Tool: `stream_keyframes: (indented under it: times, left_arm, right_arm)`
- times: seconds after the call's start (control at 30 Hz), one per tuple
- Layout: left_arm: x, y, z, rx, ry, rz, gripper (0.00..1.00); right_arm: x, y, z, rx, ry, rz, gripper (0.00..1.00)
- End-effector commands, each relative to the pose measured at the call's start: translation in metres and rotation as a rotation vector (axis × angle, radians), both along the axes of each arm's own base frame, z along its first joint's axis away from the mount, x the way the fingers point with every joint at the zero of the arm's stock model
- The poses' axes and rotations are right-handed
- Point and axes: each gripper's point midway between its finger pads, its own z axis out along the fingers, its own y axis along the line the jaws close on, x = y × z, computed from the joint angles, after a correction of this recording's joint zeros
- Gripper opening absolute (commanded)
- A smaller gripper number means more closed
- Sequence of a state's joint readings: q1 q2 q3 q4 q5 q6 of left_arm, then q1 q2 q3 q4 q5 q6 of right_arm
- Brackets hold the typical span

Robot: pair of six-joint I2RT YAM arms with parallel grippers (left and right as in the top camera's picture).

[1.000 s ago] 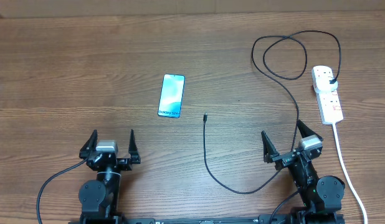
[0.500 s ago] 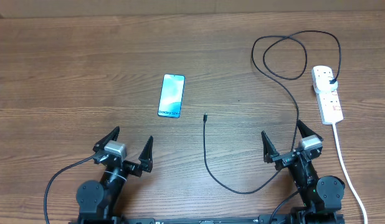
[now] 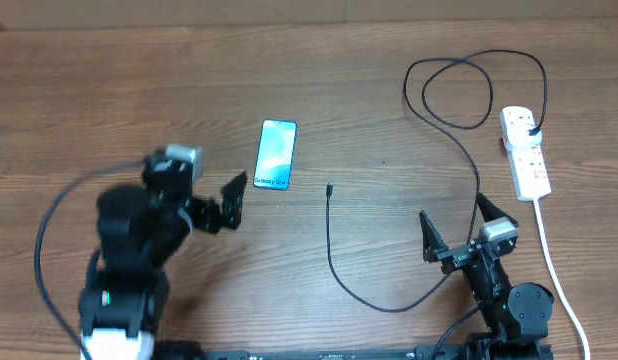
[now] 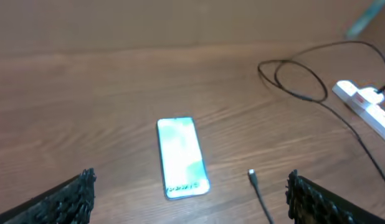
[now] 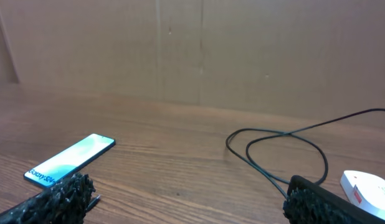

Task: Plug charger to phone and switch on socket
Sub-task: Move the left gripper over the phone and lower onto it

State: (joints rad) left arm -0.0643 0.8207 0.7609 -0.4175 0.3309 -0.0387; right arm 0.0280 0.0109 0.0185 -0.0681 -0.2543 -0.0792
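Observation:
The phone (image 3: 275, 154) lies face up left of the table's middle. The charger's connector tip (image 3: 330, 187) lies loose to the right of the phone. Its thin black cable (image 3: 389, 308) curves toward me, then runs back in loops to a black plug (image 3: 530, 128) in the white socket (image 3: 525, 152) at the far right. My left gripper (image 3: 207, 192) is open and empty, raised just to the left of and nearer me than the phone. In the left wrist view the phone (image 4: 182, 157) and tip (image 4: 251, 177) lie between its fingers. My right gripper (image 3: 457, 225) is open and empty, raised at the front right.
The socket's thick white cord (image 3: 554, 265) runs toward the front right edge, just right of my right arm. A brown wall (image 5: 199, 50) stands behind the table. The cable loops (image 5: 280, 149) lie ahead of my right gripper.
My left arm has lifted and swung forward toward the phone, gripper still open. The right arm, phone and cable have not moved.

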Motion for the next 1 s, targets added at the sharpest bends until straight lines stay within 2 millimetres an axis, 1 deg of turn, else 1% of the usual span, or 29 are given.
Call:
stream_keyframes:
  times: [0.0, 0.07, 0.13, 0.17, 0.2, 0.27, 0.3, 0.33, 0.37, 0.6, 0.67, 0.8, 0.83, 0.87, 0.97]
  left_arm:
    - [0.029, -0.016, 0.017, 0.132, 0.037, -0.034, 1.00]
    - [0.048, -0.031, 0.009, 0.250, 0.097, -0.039, 1.00]
    - [0.060, -0.043, -0.001, 0.293, 0.136, -0.049, 1.00]
    - [0.062, -0.046, -0.004, 0.295, 0.143, -0.057, 1.00]
    - [0.069, -0.053, -0.013, 0.291, 0.158, -0.073, 1.00]
    - [0.074, -0.059, -0.023, 0.280, 0.177, -0.094, 1.00]
    - [0.077, -0.065, -0.031, 0.269, 0.195, -0.119, 1.00]
    - [0.079, -0.067, -0.035, 0.267, 0.203, -0.125, 1.00]
    - [0.083, -0.068, -0.046, 0.273, 0.228, -0.128, 1.00]
    - [0.090, -0.072, -0.091, 0.298, 0.337, -0.145, 1.00]
    - [0.093, -0.073, -0.097, 0.299, 0.346, -0.145, 1.00]
    - [0.103, -0.075, -0.112, 0.225, 0.396, -0.063, 1.00]
    - [0.105, -0.073, -0.119, 0.215, 0.420, -0.027, 1.00]
    - [0.106, -0.072, -0.123, 0.214, 0.433, -0.012, 1.00]
    - [0.111, -0.078, -0.145, 0.264, 0.486, 0.010, 1.00]
  right_arm:
    - [0.000, 0.000, -0.002, -0.004, -0.005, -0.002, 1.00]
    - [0.000, 0.000, -0.002, -0.004, -0.005, -0.002, 1.00]
    - [0.000, 0.000, -0.002, -0.004, -0.005, -0.002, 1.00]
    - [0.000, 0.000, -0.002, -0.004, -0.005, -0.002, 1.00]
    - [0.000, 0.000, -0.002, -0.004, -0.005, -0.002, 1.00]
    - [0.000, 0.000, -0.002, -0.004, -0.005, -0.002, 1.00]
    - [0.000, 0.000, -0.002, -0.004, -0.005, -0.002, 1.00]
    - [0.000, 0.000, -0.002, -0.004, -0.005, -0.002, 1.00]
    - [0.000, 0.000, -0.002, -0.004, -0.005, -0.002, 1.00]
    - [0.000, 0.000, -0.002, -0.004, -0.005, -0.002, 1.00]
    - [0.000, 0.000, -0.002, -0.004, -0.005, -0.002, 1.00]
    - [0.000, 0.000, -0.002, -0.004, -0.005, -0.002, 1.00]
    - [0.000, 0.000, -0.002, -0.004, -0.005, -0.002, 1.00]
    - [0.000, 0.000, -0.002, -0.004, -0.005, -0.002, 1.00]
    - [0.000, 0.000, -0.002, -0.004, -0.005, -0.002, 1.00]
